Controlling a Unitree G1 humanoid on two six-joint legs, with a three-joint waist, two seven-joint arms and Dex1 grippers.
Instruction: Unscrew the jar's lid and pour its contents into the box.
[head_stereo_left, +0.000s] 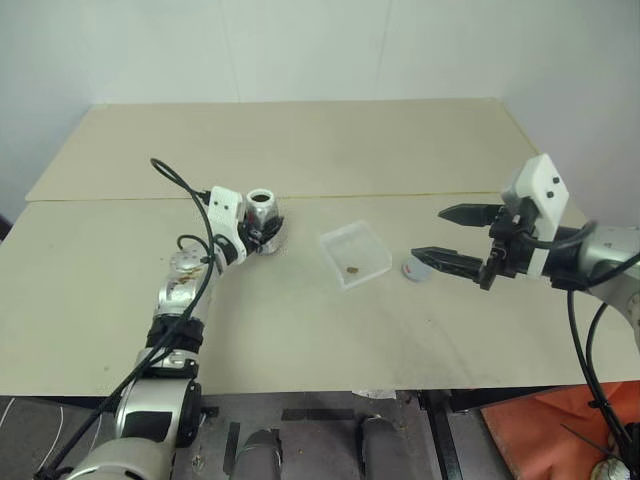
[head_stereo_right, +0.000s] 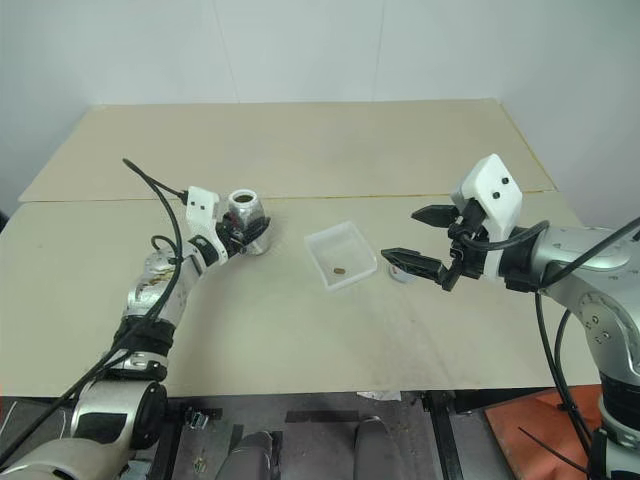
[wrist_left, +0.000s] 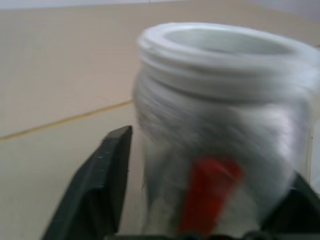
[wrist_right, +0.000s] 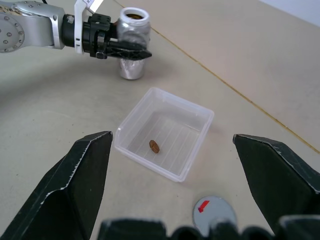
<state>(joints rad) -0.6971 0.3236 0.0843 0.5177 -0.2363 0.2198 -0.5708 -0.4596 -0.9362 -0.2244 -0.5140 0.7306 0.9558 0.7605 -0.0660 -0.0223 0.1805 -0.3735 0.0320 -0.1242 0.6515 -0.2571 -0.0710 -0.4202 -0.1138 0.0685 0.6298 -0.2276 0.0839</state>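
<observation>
Right gripper (wrist_right: 170, 165): hovering with fingers spread wide, empty, above the lid (wrist_right: 214, 213) lying on the counter (head_stereo_left: 300, 340).
Box (wrist_right: 165, 131): sitting mid-counter – one brown bit (wrist_right: 154, 146) inside.
Jar (head_stereo_left: 263, 221): standing upright and uncapped, between the left gripper's (head_stereo_left: 262, 236) part-spread fingers.
Risk: withdrawing crookedly – a finger could be tipping the jar.

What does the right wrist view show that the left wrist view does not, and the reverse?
Right wrist view, not left: the box holding a brown bit, and the lid lying beside it. Left wrist view, not right: the jar's red label. Both: the open jar, upright between the left gripper's jaws, on the table.
</observation>
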